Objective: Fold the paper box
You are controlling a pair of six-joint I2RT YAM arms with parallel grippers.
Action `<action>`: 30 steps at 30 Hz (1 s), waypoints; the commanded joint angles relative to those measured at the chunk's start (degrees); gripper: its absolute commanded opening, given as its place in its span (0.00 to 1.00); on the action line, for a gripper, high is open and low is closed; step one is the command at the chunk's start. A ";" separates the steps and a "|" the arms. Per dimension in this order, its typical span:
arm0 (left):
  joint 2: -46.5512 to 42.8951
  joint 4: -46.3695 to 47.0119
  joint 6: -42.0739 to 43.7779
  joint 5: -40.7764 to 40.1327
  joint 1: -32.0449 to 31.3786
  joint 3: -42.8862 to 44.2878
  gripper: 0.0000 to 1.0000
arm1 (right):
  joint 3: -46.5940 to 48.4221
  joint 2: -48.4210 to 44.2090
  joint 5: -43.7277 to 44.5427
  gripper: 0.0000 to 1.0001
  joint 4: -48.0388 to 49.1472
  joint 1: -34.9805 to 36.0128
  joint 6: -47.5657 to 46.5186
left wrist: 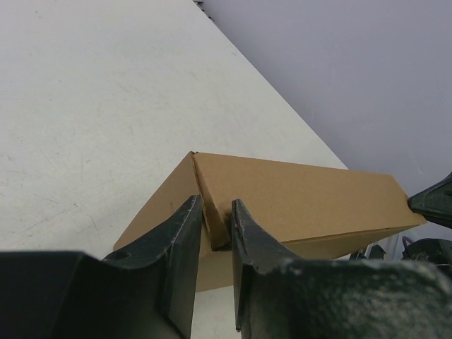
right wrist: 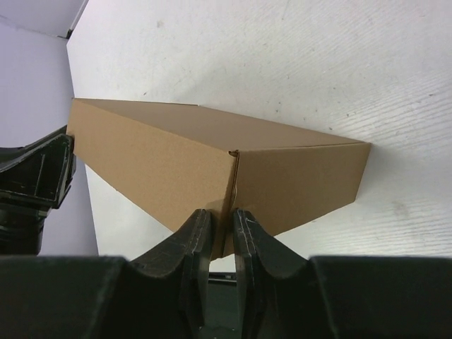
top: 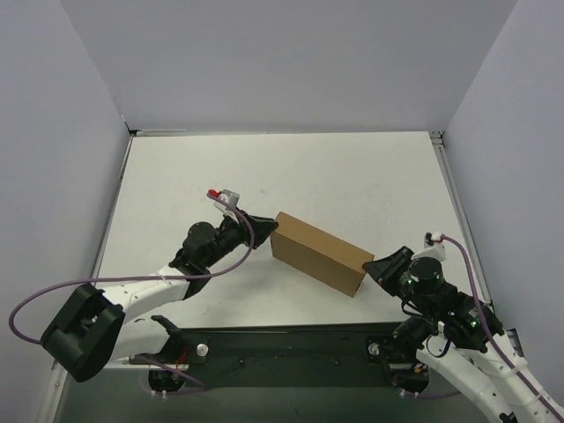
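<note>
My left gripper reaches in from the left and is clamped on the left end of the paper box. In the left wrist view its 2 fingers pinch the cardboard's corner edge. The box, closed into a shallow brown block, is held slanted in the air above the white table, between my 2 arms. My right gripper is clamped on the box's right end, nipping the corner edge there.

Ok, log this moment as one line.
box: closed up | left end effector: shut on box corner | right end effector: shut on opposite end corner
</note>
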 commanded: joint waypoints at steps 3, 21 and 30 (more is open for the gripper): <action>-4.88 -23.52 4.60 -0.38 -0.93 -11.26 0.15 | -6.31 3.96 3.25 0.00 -11.16 7.68 0.67; -16.50 -39.26 -0.40 -7.95 -2.43 -9.69 0.74 | -3.85 12.31 8.08 0.53 -2.62 16.31 -2.66; -13.70 -34.09 -1.37 -5.84 -2.08 -8.19 0.75 | 0.46 27.94 4.75 0.62 7.20 16.84 -12.31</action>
